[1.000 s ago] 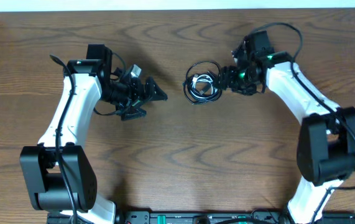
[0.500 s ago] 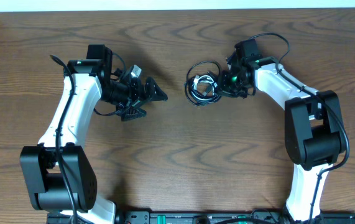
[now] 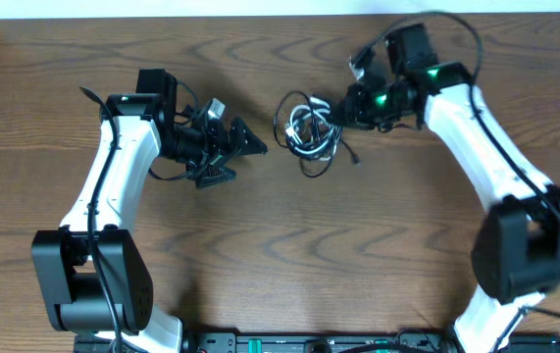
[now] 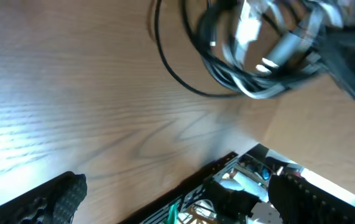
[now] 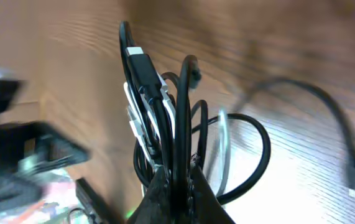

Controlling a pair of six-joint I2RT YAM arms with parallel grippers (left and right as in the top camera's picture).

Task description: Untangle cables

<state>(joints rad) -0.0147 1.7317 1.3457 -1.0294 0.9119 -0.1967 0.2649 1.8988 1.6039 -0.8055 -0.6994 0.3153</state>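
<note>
Tangle of thin cables [image 3: 307, 129] bunched in loose loops, seen from above over the far middle of a wooden table [image 3: 289, 255]. Most of the loops are black, with one white cable [image 3: 304, 126] wound through them.

The right gripper [image 3: 339, 110] reaches in from the right side and is clamped on the right edge of the bundle, its jaws fully closed. In the right wrist view, its two fingers [image 5: 157, 208] meet in a dark wedge at the bottom of the frame, and the cables rise straight out from between them. A black plug [image 5: 143, 70] stands at the top of the bunch, with white strands just beside it. One black cord [image 5: 301, 93] arcs away to the right and ends in a small plug [image 5: 354, 193] low against the wood.

The left gripper [image 3: 238, 157] is to the left of the tangle, near it but not touching, pointing toward it with its jaws spread wide and nothing between them. In the left wrist view, one finger [image 4: 46, 199] shows at the lower left corner and the other at the lower right. The blurred cable loops hang across the top of that frame, casting a shadow on the table.
</note>
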